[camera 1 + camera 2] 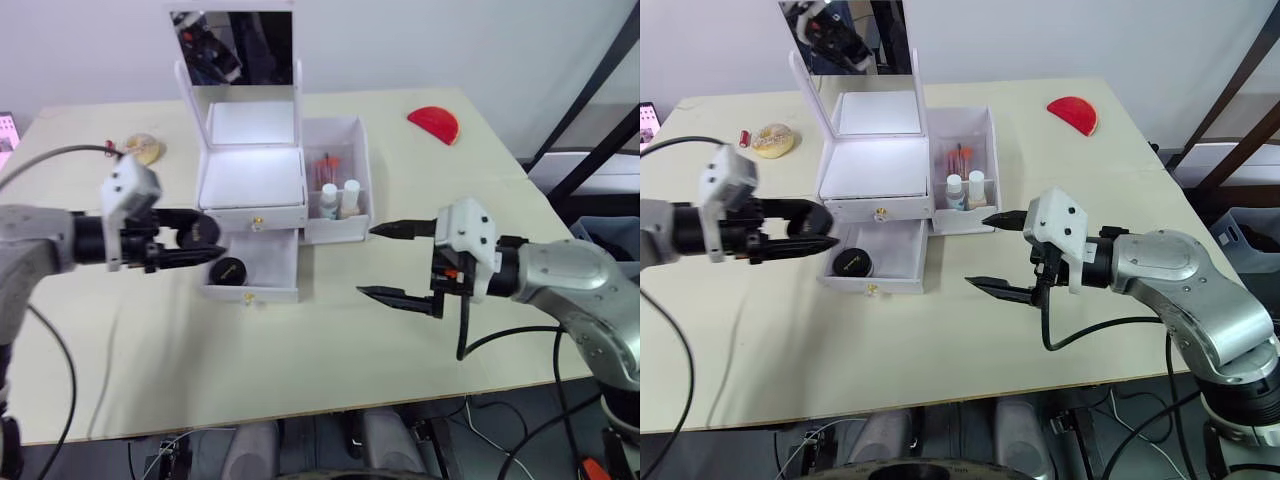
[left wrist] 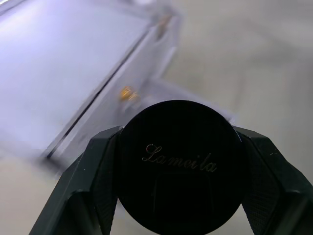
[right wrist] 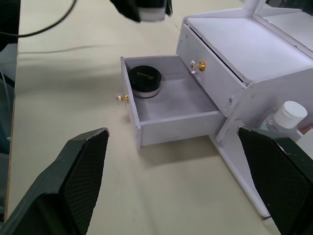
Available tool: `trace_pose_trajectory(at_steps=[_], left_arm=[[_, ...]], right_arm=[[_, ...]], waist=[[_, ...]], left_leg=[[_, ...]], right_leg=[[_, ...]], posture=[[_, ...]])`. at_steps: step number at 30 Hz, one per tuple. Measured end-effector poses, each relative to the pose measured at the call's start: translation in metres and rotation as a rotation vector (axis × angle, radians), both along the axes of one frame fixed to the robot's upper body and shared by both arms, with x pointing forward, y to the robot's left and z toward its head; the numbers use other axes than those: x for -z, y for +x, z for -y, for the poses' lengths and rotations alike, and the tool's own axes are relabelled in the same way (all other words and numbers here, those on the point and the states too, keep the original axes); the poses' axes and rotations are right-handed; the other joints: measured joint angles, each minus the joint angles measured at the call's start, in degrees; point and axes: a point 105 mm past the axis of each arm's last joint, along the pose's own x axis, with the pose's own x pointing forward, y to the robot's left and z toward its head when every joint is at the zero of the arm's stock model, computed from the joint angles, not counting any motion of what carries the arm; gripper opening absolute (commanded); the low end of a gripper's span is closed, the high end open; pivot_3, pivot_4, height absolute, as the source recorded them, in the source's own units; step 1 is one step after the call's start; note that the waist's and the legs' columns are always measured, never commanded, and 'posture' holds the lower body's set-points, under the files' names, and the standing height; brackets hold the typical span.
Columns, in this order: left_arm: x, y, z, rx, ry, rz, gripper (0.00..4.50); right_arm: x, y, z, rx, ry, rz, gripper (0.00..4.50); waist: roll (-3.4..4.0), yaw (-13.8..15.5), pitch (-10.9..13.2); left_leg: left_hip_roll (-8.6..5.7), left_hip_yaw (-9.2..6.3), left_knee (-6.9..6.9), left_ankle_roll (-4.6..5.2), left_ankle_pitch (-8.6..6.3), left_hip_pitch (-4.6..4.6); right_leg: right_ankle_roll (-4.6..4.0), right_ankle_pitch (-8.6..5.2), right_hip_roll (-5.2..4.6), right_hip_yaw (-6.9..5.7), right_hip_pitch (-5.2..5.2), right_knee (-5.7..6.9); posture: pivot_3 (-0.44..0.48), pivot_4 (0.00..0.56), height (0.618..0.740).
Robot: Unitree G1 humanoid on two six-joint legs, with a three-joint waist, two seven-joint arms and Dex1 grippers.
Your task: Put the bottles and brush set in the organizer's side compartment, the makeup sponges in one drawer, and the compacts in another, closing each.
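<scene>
right gripper (image 1: 398, 262) hangs with fingers spread wide, near and right of the organizer (image 1: 252, 180). left gripper (image 1: 196, 242) pinches a black compact (image 2: 180, 164) at the left edge of the open lower drawer (image 1: 262, 268), where another compact (image 1: 229, 271) lies. farther right, two bottles (image 1: 339, 199) and the brush set (image 1: 324, 167) stand in the side compartment (image 1: 358, 152)

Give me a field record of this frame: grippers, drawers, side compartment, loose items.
left gripper: shut on a black compact, beside the open drawer
right gripper: jaws open, holding nothing, right of the organizer
lower drawer: pulled open, one black compact inside
upper drawer: closed
side compartment: two white-capped bottles and brush set inside
table: red half-round item far right; round yellowish item far left
</scene>
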Motion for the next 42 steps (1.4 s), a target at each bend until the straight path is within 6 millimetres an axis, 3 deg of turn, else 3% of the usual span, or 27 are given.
trace_pose_trajectory(at_steps=[4,10,17,27,29,31,42], left_arm=[[0.03,0.009,0.011,0.052,0.047,-0.065,2.69],[0.048,0.016,0.022,0.115,0.1,-0.076,2.69],[0.06,0.018,0.041,0.147,0.089,-0.086,2.69],[0.067,0.024,0.041,0.13,0.13,-0.074,2.69],[0.067,0.024,0.041,0.13,0.133,-0.071,3.74],[0.066,0.024,0.042,0.129,0.131,-0.068,4.44],[0.059,0.027,0.04,0.106,0.103,-0.076,4.44]], right_arm=[[-0.002,-0.002,0.0,0.017,0.002,0.009,4.5],[-0.004,-0.005,0.002,0.055,0.007,0.028,4.5],[-0.003,-0.008,0.001,0.083,0.012,0.026,4.5],[-0.006,-0.011,-0.001,0.073,0.022,0.027,4.5],[-0.006,-0.011,-0.001,0.073,0.023,0.028,4.5],[-0.006,-0.011,-0.001,0.075,0.024,0.029,4.5],[-0.006,-0.01,-0.002,0.073,0.023,0.03,4.5]], waist=[[-0.01,-0.6,0.0],[0.0,0.1,0.0],[-0.01,-0.1,0.0],[-0.01,0.0,0.0],[-0.01,0.0,0.0],[-0.01,-0.1,0.0],[-0.01,-0.1,0.0]], left_leg=[[0.03,0.0,-0.15,0.02,0.0,0.0],[0.02,-0.04,-0.11,0.03,-0.01,-0.06],[0.0,-0.04,-0.05,0.03,-0.01,-0.02],[0.0,-0.05,-0.03,0.03,0.0,-0.02],[0.0,-0.05,-0.04,0.03,-0.01,-0.02],[0.0,-0.05,-0.04,0.03,0.0,-0.02],[0.0,-0.05,-0.04,0.03,0.0,-0.01]], right_leg=[[-0.11,0.07,0.08,0.01,-0.09,0.02],[-0.03,0.0,0.05,0.01,-0.06,0.01],[-0.02,0.0,0.03,0.03,-0.03,0.06],[-0.02,0.01,0.04,0.03,-0.03,0.08],[-0.02,0.0,0.04,0.03,-0.03,0.08],[-0.02,0.0,0.04,0.03,-0.03,0.08],[-0.01,0.0,0.04,0.03,-0.03,0.09]], posture=[[0.0,0.15,0.739],[0.0,0.15,0.739],[0.0,0.15,0.739],[0.0,0.15,0.739],[0.0,0.15,0.739],[0.0,0.15,0.739],[0.0,0.15,0.739]])
